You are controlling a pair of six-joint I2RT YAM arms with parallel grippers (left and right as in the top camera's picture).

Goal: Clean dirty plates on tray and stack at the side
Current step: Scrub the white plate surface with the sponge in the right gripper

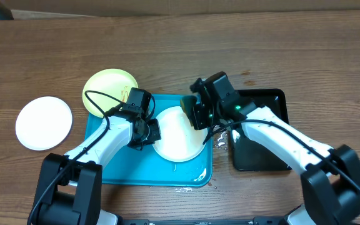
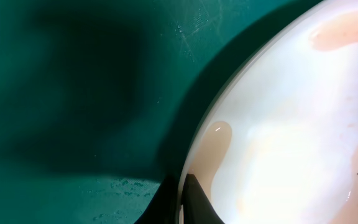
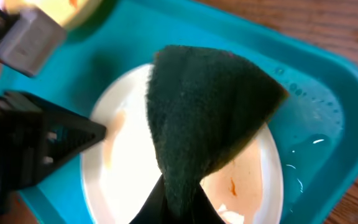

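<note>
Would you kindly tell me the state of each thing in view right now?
Tray: wet, puddle in one corner.
Plate on tray: wet, brown smears, not yet clean.
Left fingers: shut on that plate's rim.
Scrub pad: folded, held over the plate.
Right fingers: shut on scrub pad.
Yellow-green plate: smeared, overlapping tray's far corner.
White plate on table: looks clean, set aside.

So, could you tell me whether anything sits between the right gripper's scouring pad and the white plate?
Nothing visible: the right gripper's green scouring pad hangs directly over the white plate; the left gripper grips its rim, off to one side.
</note>
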